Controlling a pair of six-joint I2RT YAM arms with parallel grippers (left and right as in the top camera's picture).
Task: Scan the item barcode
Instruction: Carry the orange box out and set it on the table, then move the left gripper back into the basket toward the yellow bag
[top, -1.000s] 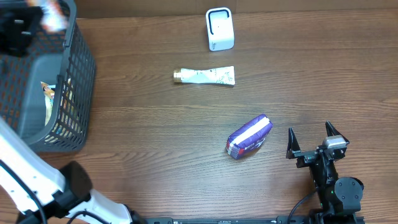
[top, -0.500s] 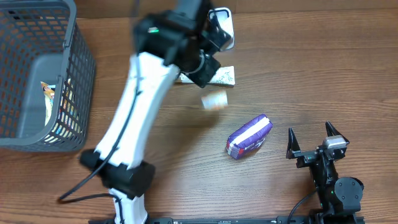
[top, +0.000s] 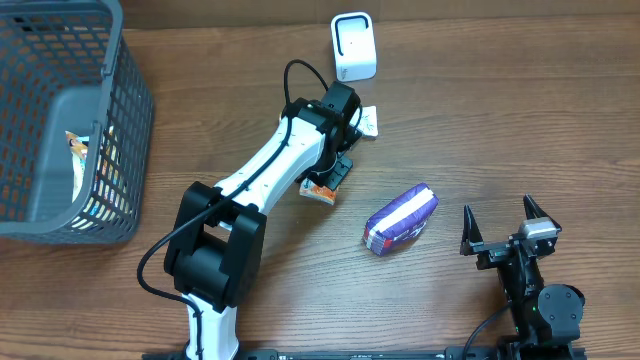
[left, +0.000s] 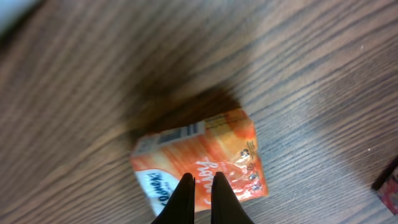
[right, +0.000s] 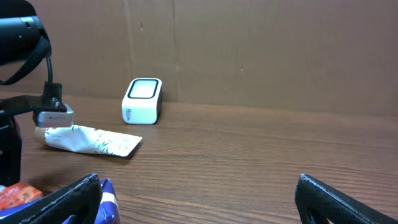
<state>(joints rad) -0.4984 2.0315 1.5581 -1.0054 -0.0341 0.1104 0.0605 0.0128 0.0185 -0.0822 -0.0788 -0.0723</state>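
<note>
Carton (left: 199, 165), orange and printed, is held by the left gripper just above the wooden table (top: 500, 120). In the left wrist view we see it directly under the fingers, with what looks like a barcode (left: 185, 132) on the side facing away from them. The left gripper (left: 201, 177) is clenched. Its two dark fingers are pressed almost together with the carton's edge pinched between them. From overhead we find the carton peeking out beside the arm's dark end, near the middle of the table. Up the table from it, the white scanner (top: 353, 47) stands upright, and a white tube (right: 93, 140) lies between the two, partly covered by the arm. A purple pack (top: 401, 218) rests to the right of the carton, apart from it. Beyond that, the right gripper (top: 503, 232) sits low with its jaws spread wide and empty. A grey mesh basket (top: 60, 120) stands at the far left edge.
</note>
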